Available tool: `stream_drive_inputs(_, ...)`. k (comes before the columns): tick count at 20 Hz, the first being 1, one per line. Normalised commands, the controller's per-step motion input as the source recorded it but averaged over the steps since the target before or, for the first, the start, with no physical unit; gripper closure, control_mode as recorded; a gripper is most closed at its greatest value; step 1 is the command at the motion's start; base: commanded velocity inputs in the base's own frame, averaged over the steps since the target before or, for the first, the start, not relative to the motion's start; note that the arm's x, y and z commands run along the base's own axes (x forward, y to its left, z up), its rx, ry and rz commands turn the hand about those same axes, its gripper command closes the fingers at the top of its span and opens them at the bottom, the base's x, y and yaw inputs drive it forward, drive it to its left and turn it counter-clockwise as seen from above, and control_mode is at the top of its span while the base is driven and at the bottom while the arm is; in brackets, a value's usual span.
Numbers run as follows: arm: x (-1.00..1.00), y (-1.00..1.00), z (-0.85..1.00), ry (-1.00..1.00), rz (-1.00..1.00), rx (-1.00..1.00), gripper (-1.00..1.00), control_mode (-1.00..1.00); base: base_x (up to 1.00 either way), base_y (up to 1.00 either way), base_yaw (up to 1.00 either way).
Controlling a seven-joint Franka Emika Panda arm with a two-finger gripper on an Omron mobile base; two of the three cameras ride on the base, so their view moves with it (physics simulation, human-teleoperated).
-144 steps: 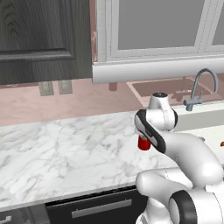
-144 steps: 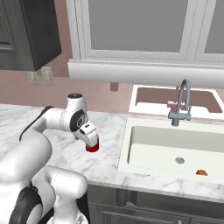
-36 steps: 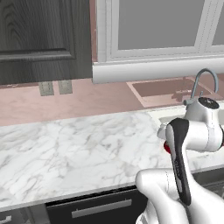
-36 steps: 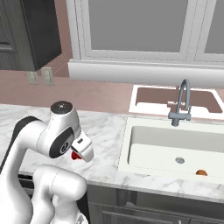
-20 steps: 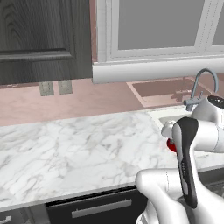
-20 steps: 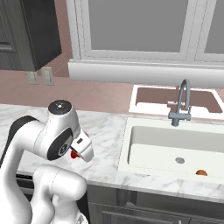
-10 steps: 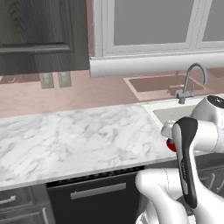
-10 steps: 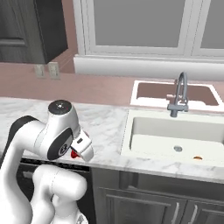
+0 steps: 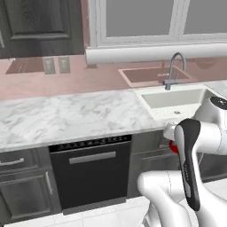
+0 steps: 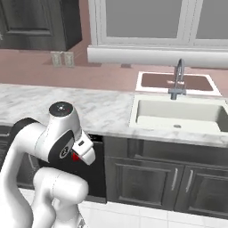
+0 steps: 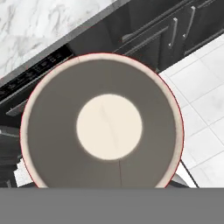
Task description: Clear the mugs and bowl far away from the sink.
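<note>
Mug (image 11: pixel 105 124) in the gripper (image 10: pixel 79 153), held low off the counter (image 9: pixel 66 117) edge, out over the floor.
Jaws are clamped on the red mug, rim up at the hand camera, tucked tight against the arm. Sink (image 10: pixel 178 115) sits well off to the right. If the grip slackens here, that mug drops onto tile, not marble.

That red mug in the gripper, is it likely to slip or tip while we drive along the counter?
The red mug looks rigid and glossy, so probably somewhat slippery. The hand view looks straight down into its empty round mouth, so it seems upright with nothing to spill. It hangs over the floor in front of the counter; a slip would likely break it.
</note>
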Motion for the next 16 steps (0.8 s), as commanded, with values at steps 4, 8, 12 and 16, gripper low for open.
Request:
stream_drive_inputs(4, 0.00, 0.00, 0.00, 0.00, 0.00, 0.00, 1.00, 1.00, -0.88, 0.00, 0.00)
stream_drive_inputs(8, 0.00, 0.00, 0.00, 0.00, 0.00, 0.00, 1.00, 1.00, -0.86, 0.00, 0.00)
stream_drive_inputs(12, 0.00, 0.00, 0.00, 0.00, 0.00, 0.00, 1.00, 1.00, -0.88, 0.00, 0.00)
stream_drive_inputs(16, 0.00, 0.00, 0.00, 0.00, 0.00, 0.00, 1.00, 1.00, -0.87, 0.00, 0.00)
